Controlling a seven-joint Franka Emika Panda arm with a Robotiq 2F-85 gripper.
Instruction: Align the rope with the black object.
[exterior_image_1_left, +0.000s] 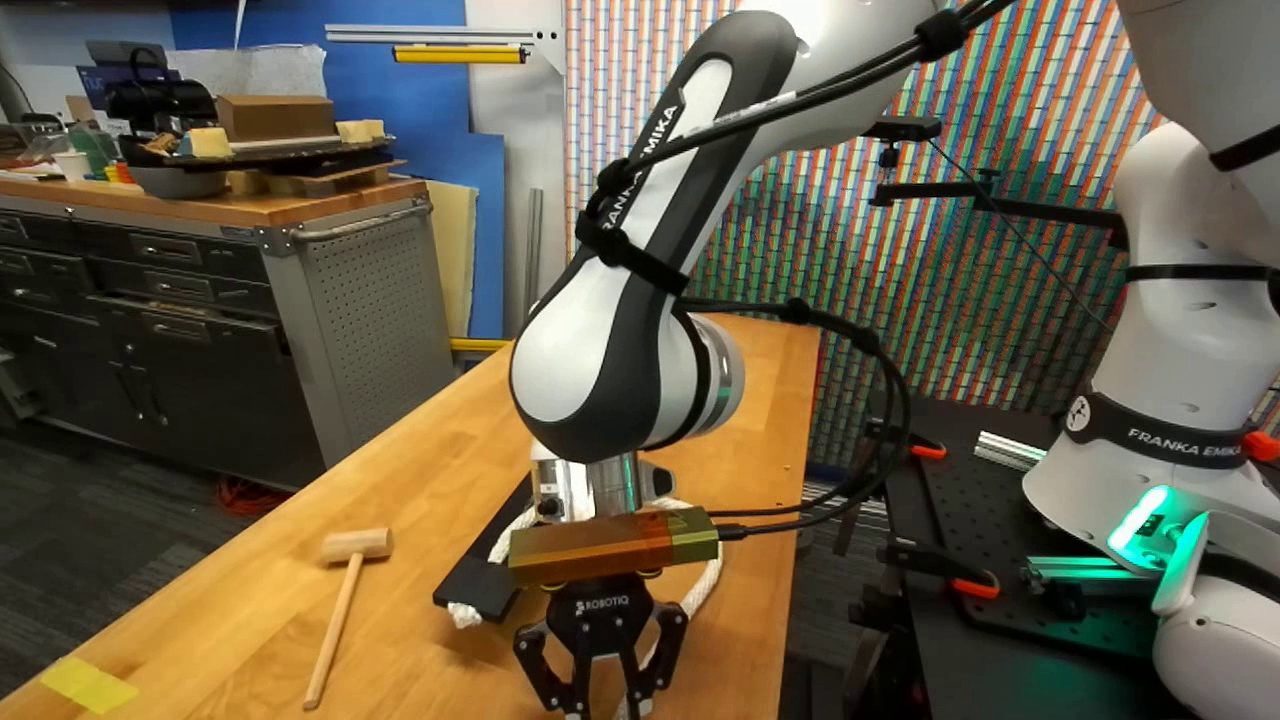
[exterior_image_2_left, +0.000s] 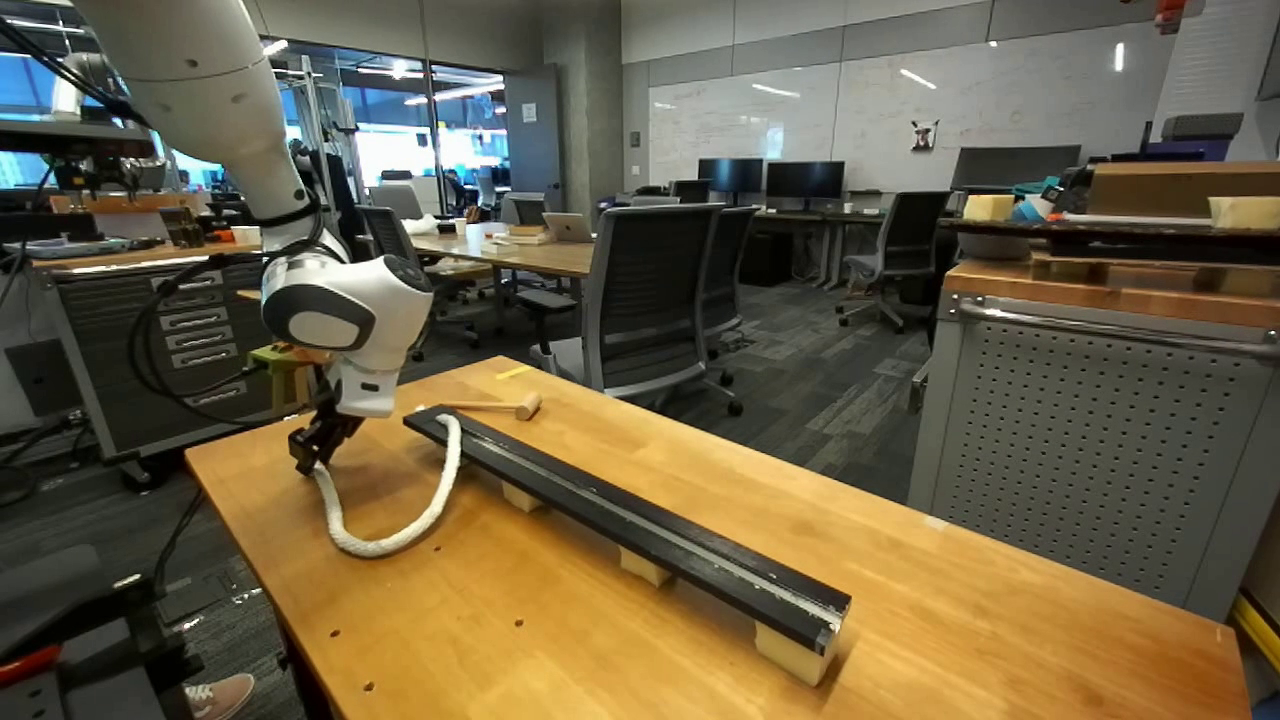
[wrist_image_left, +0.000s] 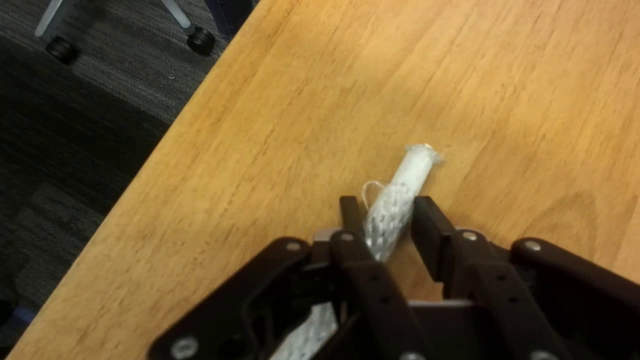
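In an exterior view, the bar (exterior_image_2_left: 632, 520) extends across the bench (exterior_image_2_left: 1000, 640) from far left to near right, on blocks (exterior_image_2_left: 643, 568). The rope (exterior_image_2_left: 372, 547) loops left of it, one end over the bar's far end, the other within the pincer (wrist_image_left: 385, 205). The mallet (exterior_image_2_left: 521, 407) lies beyond the bar, near the same end.
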